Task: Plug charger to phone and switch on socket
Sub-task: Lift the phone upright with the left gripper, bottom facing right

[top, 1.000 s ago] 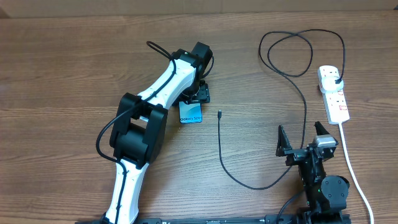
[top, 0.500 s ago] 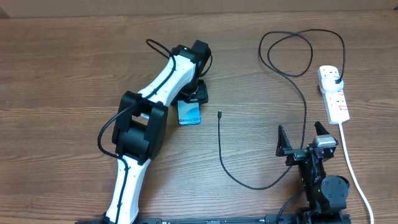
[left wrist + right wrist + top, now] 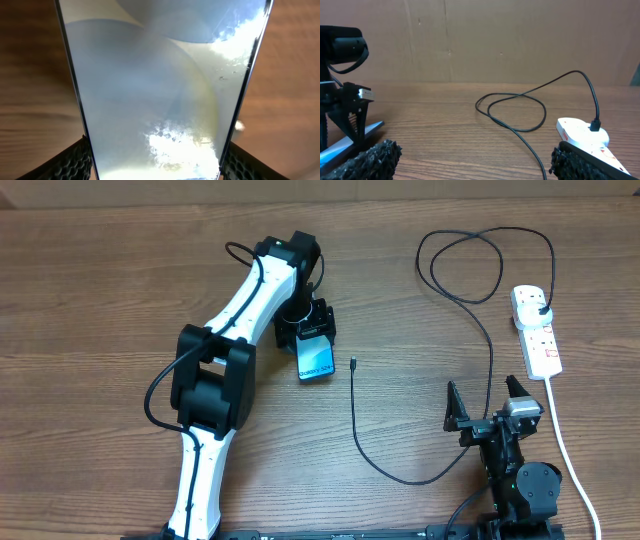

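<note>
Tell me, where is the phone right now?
In the overhead view the phone is left of centre, gripped at its far end by the left pincer, beside the loose tip of the charger on its right.

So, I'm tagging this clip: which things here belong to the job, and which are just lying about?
Job: phone, clamped in the left gripper; charger, tip lying loose; socket, charger's plug in it; open right gripper.
Not part of it: table; cardboard wall behind.

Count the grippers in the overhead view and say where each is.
2. The left gripper grips the phone just left of centre; the right gripper hangs open at the lower right. None seems hidden.
</note>
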You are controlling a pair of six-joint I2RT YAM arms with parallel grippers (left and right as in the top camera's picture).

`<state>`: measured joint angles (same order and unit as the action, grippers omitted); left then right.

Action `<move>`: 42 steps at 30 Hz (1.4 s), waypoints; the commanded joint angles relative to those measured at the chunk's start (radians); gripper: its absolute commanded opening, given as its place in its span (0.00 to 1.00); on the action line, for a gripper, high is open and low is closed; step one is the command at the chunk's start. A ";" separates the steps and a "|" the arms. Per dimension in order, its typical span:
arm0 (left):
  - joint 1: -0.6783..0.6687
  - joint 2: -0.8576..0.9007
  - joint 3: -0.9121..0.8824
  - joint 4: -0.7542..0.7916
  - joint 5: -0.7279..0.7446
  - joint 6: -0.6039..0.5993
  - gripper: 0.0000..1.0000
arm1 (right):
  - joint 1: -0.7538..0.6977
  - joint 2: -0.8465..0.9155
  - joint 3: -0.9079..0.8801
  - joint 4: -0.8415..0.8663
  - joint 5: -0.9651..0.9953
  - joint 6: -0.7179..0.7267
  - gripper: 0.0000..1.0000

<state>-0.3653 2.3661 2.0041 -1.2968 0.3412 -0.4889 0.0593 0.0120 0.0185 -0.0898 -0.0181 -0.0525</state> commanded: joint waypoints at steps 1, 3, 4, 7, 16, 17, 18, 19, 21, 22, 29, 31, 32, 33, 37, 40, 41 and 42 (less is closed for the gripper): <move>0.043 -0.001 0.031 -0.026 0.270 0.103 0.73 | -0.003 -0.009 -0.011 0.006 0.010 -0.002 1.00; 0.062 -0.001 0.031 -0.038 0.311 0.109 0.73 | -0.003 -0.009 -0.011 0.006 0.010 -0.001 1.00; 0.074 -0.001 0.031 -0.044 0.325 0.109 0.73 | -0.003 -0.009 -0.011 0.006 0.010 -0.001 1.00; 0.101 -0.001 0.031 -0.056 0.391 0.126 0.73 | -0.003 -0.009 -0.011 0.006 0.010 -0.001 1.00; 0.158 -0.001 0.031 -0.087 0.829 0.213 0.73 | -0.003 -0.009 -0.011 0.006 0.010 -0.002 1.00; 0.163 -0.001 0.031 -0.087 0.854 0.212 0.74 | -0.003 -0.009 -0.011 0.006 0.010 -0.002 1.00; 0.167 0.000 0.031 -0.088 0.880 0.212 0.74 | -0.003 -0.009 -0.011 0.006 0.010 -0.001 1.00; 0.170 0.000 0.031 -0.090 0.906 0.212 0.74 | -0.003 -0.009 -0.011 0.006 0.010 -0.001 1.00; 0.175 0.000 0.031 -0.100 0.955 0.212 0.74 | -0.003 -0.009 -0.011 0.006 0.010 -0.001 1.00; 0.177 0.000 0.031 -0.106 0.985 0.212 0.74 | -0.003 -0.009 -0.011 0.006 0.010 -0.001 1.00; 0.177 0.000 0.031 -0.110 1.132 0.212 0.74 | -0.003 -0.009 -0.011 0.006 0.010 -0.001 1.00; 0.177 0.000 0.031 -0.110 1.157 0.212 0.75 | -0.003 -0.009 -0.011 0.006 0.010 -0.002 1.00; 0.177 0.000 0.031 -0.110 1.176 0.212 0.75 | -0.003 -0.009 -0.011 0.006 0.010 -0.002 1.00; 0.177 0.000 0.031 -0.110 1.187 0.212 0.75 | -0.003 -0.009 -0.011 0.006 0.010 -0.001 1.00; 0.177 0.000 0.031 -0.112 1.240 0.209 0.74 | -0.003 -0.009 -0.011 0.006 0.010 -0.001 1.00; 0.177 0.000 0.031 -0.114 1.240 0.173 0.75 | -0.003 -0.009 -0.011 0.006 0.010 -0.001 1.00; 0.177 0.000 0.031 -0.114 1.240 0.166 0.75 | -0.003 -0.009 -0.011 0.006 0.010 -0.002 1.00; 0.177 0.000 0.031 -0.114 1.240 0.159 0.75 | -0.003 -0.009 -0.011 0.006 0.010 -0.002 1.00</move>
<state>-0.2001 2.3661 2.0048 -1.4071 1.5028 -0.3092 0.0597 0.0120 0.0185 -0.0898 -0.0177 -0.0525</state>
